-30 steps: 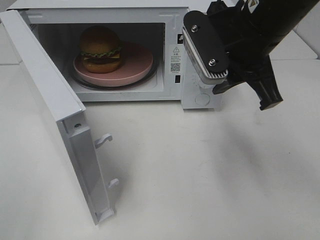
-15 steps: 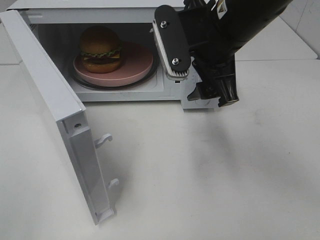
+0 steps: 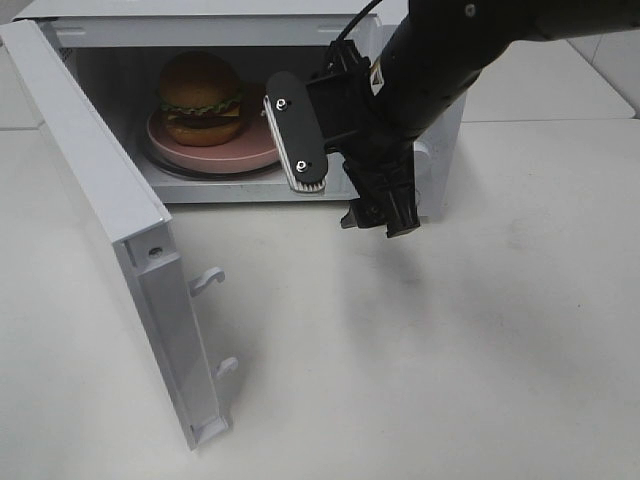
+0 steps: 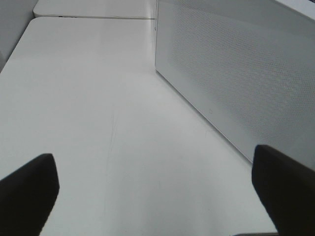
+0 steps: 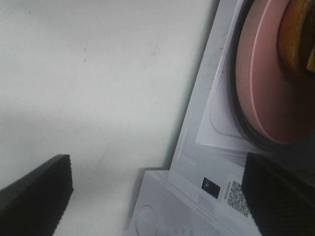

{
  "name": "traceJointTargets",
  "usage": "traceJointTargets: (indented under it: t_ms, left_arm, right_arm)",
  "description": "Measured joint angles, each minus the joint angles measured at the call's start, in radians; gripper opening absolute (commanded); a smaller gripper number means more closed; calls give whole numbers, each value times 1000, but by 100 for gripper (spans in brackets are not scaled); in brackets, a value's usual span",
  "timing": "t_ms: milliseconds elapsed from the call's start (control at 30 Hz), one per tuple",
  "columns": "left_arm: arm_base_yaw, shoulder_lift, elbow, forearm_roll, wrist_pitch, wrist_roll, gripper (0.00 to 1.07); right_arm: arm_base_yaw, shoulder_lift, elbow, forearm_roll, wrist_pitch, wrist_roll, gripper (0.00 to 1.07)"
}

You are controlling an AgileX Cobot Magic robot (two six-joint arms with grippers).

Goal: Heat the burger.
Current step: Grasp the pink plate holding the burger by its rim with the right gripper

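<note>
- Exterior high: microwave stands at 12 o'clock on the table, with its door swung out toward 8 o'clock.
- The burger is inside on the pink plate, toward the plate's 9 o'clock edge and upright.
- The right gripper hangs at the cavity mouth, about 4 o'clock from the burger. Its jaws are spread wide with nothing between them, clear of plate and burger.
- The left arm is not visible here.
- Left wrist: the left gripper is spread wide and empty over bare table. A white dot-meshed panel is beside it, probably the door's outer face.
- Right wrist: the right gripper's dark fingertips are wide apart and hold nothing. Beyond them are the plate rim, a sliver of bun, the dark turntable ring and the QR sticker.
- Progress: loading looks done. The door is not yet shut and the oven not yet started.
</note>
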Motion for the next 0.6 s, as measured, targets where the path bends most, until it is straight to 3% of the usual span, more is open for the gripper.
traceJointTargets:
  t_ms: [267,600]
  left_arm:
    - [0,0,0,0,0,0,100]
    - [0,0,0,0,0,0,100]
  right_arm:
    - [0,49,-12,-12,-76,0,90]
    - [22,145,-114,-52,-106,50,88]
